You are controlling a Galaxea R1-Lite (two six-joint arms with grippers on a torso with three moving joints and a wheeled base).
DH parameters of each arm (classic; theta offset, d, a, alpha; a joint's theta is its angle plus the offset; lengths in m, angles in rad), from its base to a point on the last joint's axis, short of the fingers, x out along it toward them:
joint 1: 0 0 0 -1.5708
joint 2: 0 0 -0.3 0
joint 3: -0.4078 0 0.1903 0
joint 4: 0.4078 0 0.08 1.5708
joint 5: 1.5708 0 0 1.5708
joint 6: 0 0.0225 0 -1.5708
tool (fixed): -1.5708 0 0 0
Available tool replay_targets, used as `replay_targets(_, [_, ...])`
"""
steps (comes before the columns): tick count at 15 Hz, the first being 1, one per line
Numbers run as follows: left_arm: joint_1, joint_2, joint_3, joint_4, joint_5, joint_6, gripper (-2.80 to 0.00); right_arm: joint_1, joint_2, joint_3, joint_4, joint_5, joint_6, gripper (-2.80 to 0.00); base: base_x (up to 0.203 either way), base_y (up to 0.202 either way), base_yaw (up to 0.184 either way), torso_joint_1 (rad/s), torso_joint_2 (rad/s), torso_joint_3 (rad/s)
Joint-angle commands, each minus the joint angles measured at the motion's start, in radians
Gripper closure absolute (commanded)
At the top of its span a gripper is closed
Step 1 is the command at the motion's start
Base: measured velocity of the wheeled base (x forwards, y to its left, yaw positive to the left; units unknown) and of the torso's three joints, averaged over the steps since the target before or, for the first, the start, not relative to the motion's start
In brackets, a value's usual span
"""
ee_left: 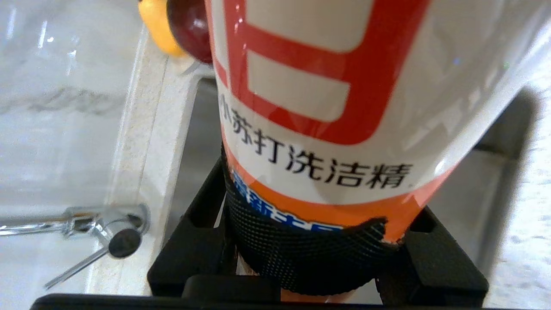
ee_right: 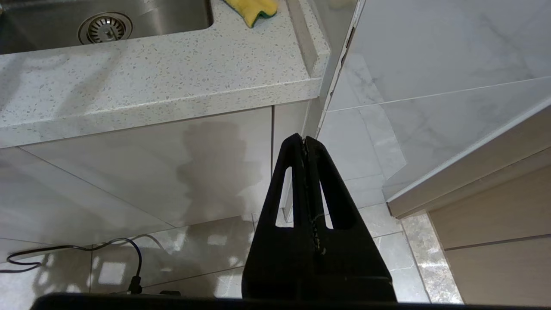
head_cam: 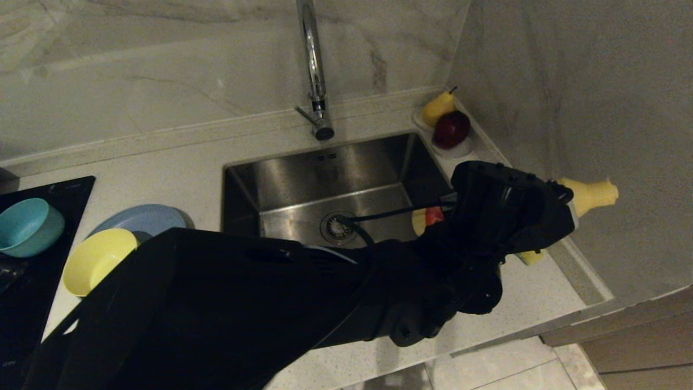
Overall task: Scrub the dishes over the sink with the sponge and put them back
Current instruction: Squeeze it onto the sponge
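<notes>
My left gripper (head_cam: pixel 514 216) is shut on a dish-soap bottle (ee_left: pixel 327 99) with a white, red and orange label, held tilted near level over the sink's (head_cam: pixel 335 179) right rim. The bottle's pale yellow top (head_cam: pixel 590 195) points at the right wall. The yellow sponge (ee_right: pixel 254 7) lies on the counter by the sink's right front corner, mostly hidden behind my hand in the head view. On the left stand the teal bowl (head_cam: pixel 27 226), the yellow bowl (head_cam: pixel 96 260) and the light-blue plate (head_cam: pixel 143 218). My right gripper (ee_right: pixel 304 142) hangs shut and empty below the counter's edge.
The tall chrome tap (head_cam: pixel 313 65) rises behind the sink. A small dish with a pear and a red fruit (head_cam: pixel 446 127) sits at the back right corner. A black cooktop (head_cam: pixel 32 303) lies under the teal bowl. A marble wall (head_cam: pixel 568 108) closes the right side.
</notes>
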Motion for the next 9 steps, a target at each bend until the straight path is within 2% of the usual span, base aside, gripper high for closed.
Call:
replay_targets(1, [0.002, 0.023, -0.004, 0.009, 0.02, 0.015, 0.0, 0.0, -0.002, 0.0, 0.001, 0.0, 0.0, 0.0, 0.0, 0.0, 0.0, 0.0, 0.0, 0.0])
replay_targets(2, [0.005, 0.025, -0.005, 0.014, 0.024, 0.031, 0.0, 0.0, -0.002, 0.0, 0.0, 0.001, 0.0, 0.0, 0.0, 0.0, 0.0, 0.0, 0.0, 0.0])
replay_targets(4, [0.017, 0.029, -0.027, 0.02, 0.037, 0.109, 0.0, 0.0, -0.002, 0.0, 0.0, 0.0, -0.001, 0.0, 0.0, 0.0, 0.0, 0.0, 0.0, 0.0])
replay_targets(6, [0.022, 0.04, -0.057, 0.07, 0.103, 0.12, 0.0, 0.0, -0.002, 0.0, -0.001, 0.0, 0.0, 0.0, 0.0, 0.0, 0.0, 0.0, 0.0, 0.0])
replay_targets(9, [0.022, 0.057, -0.056, 0.089, 0.155, 0.122, 0.0, 0.0, -0.002, 0.0, -0.001, 0.001, 0.0, 0.0, 0.0, 0.0, 0.0, 0.0, 0.0, 0.0])
